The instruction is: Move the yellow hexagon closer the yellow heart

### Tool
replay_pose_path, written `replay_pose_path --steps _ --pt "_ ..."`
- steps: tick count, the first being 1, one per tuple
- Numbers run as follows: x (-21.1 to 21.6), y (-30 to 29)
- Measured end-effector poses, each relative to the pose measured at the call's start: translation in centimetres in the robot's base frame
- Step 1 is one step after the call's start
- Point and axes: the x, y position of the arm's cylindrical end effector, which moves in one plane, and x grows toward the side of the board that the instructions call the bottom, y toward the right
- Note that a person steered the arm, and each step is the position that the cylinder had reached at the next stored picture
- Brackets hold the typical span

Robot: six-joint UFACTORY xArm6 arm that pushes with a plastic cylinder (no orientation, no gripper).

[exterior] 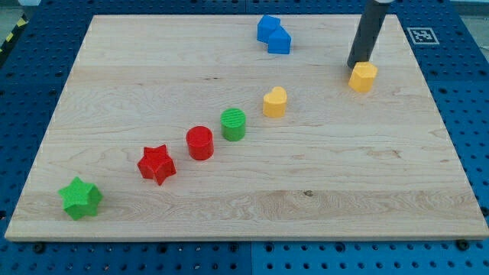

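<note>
1. A pale wooden board (229,191) with visible grain fills most of the view; it lies on a blue perforated table (470,114) whose holes show on every side.
2. At the view's far left top corner a strip of yellow-and-black striped tape (11,37) is cut off by the edge, too little of it showing to tell what it belongs to.
3. Nearest the board's lower left corner sits a green star (80,198).
4. Up and to the right of it a diagonal row follows: a red star (157,163), a red cylinder (200,142), a green cylinder (234,124), then the yellow heart (275,101).
5. Near the board's top edge, above the heart, two blue blocks (273,33) touch each other; their exact shapes are hard to make out.
6. The yellow hexagon (363,76) stands toward the board's upper right, well apart from the yellow heart and to its right.
7. My tip (357,66) rests just at the hexagon's upper left edge, touching or nearly so; the dark rod rises out of the view's top, its upper part cut off. The rod carries no jaws to spread or press together.
8. At the top right a black-and-white marker tag (422,35) lies on the blue table just beyond the board's corner.
</note>
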Motion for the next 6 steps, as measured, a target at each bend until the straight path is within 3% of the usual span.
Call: replay_pose_path --steps 1,6 --pt "2.0 0.3" --pt "4.5 2.4"
